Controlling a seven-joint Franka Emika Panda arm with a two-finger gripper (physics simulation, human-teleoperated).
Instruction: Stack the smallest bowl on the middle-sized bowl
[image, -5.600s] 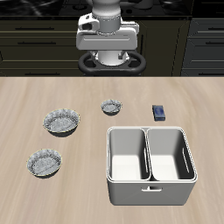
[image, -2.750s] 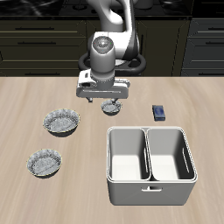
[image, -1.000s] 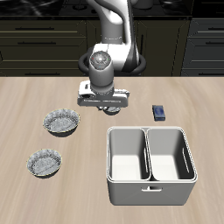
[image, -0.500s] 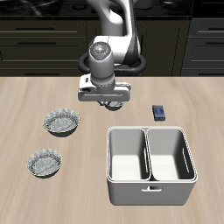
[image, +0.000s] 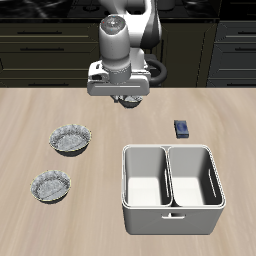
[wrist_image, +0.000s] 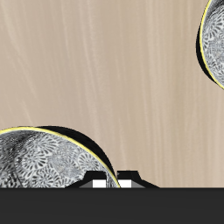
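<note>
My gripper (image: 127, 100) is shut on the smallest bowl (image: 128, 103), a tiny silvery fluted bowl, and holds it in the air above the back of the table. In the wrist view the held bowl (wrist_image: 48, 162) fills the area beside my fingertips (wrist_image: 103, 182). The middle-sized bowl (image: 51, 185), pale and shallow, sits near the table's front edge, well away from the gripper. The darker, deeper bowl (image: 70, 139) sits between it and the gripper. One wide bowl's rim (wrist_image: 215, 44) shows at the edge of the wrist view; I cannot tell which bowl it is.
A grey two-compartment bin (image: 172, 188) stands near the front edge. A small dark blue block (image: 182, 127) lies behind it. Dark cabinets run behind the table.
The gripper closed on the smallest bowl on the table and has lifted it straight up; the bowl's spot on the table is now bare. The two wider bowls have not moved.
</note>
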